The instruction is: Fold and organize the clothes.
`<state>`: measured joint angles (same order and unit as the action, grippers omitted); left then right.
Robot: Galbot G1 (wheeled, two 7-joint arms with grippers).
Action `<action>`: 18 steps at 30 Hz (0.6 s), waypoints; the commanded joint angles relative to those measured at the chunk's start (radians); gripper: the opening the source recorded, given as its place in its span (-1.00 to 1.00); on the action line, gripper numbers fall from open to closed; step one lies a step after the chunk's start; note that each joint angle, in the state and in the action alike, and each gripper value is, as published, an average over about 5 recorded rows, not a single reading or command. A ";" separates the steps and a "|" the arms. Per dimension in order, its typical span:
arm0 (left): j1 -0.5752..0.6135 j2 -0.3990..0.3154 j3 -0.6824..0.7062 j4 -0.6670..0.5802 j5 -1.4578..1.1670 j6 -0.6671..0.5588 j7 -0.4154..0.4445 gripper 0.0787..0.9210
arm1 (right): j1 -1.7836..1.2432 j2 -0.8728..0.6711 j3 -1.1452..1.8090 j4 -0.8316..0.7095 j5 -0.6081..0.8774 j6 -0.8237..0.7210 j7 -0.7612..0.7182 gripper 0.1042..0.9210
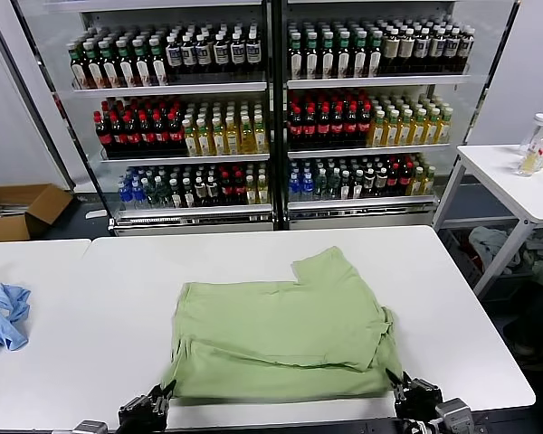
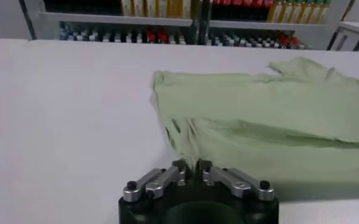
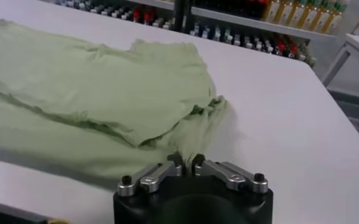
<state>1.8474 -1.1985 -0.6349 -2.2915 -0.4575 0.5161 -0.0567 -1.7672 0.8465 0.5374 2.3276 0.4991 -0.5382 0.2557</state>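
Observation:
The light green shirt point(image 1: 281, 334) lies partly folded on the white table point(image 1: 452, 298), with one sleeve sticking out toward the far side. Its collar, buttons and printed graphic are hidden. My left gripper point(image 1: 166, 395) is at the shirt's near left corner and is opening to let go of the cloth. My right gripper point(image 1: 396, 381) is at the near right corner, also opening to let go of the cloth. Both corners lie close to the table's front edge.
A light blue cloth point(image 1: 0, 315) lies at the left edge of the table. Behind the table stand glass-door fridges full of bottles point(image 1: 271, 108). A cardboard box point(image 1: 18, 210) sits on the floor at left. A second white table point(image 1: 525, 185) with bottles stands at right.

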 commanded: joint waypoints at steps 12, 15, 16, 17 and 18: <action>-0.340 0.193 0.044 0.187 -0.156 -0.024 -0.032 0.29 | 0.602 -0.040 -0.230 -0.243 0.190 -0.040 0.058 0.55; -0.450 0.210 0.085 0.267 -0.147 -0.026 -0.040 0.50 | 0.755 -0.020 -0.322 -0.347 0.203 -0.040 0.063 0.70; -0.485 0.213 0.099 0.291 -0.144 -0.026 -0.041 0.56 | 0.800 -0.011 -0.348 -0.382 0.205 -0.040 0.062 0.72; -0.520 0.215 0.116 0.318 -0.139 -0.026 -0.043 0.61 | 0.847 -0.001 -0.373 -0.421 0.207 -0.040 0.062 0.74; -0.559 0.218 0.136 0.346 -0.134 -0.025 -0.046 0.67 | 0.893 0.011 -0.403 -0.464 0.211 -0.040 0.062 0.75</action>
<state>1.6309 -1.0597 -0.6146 -2.1770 -0.5644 0.4979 -0.0833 -1.2541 0.8375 0.3247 2.0923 0.6467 -0.5691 0.3001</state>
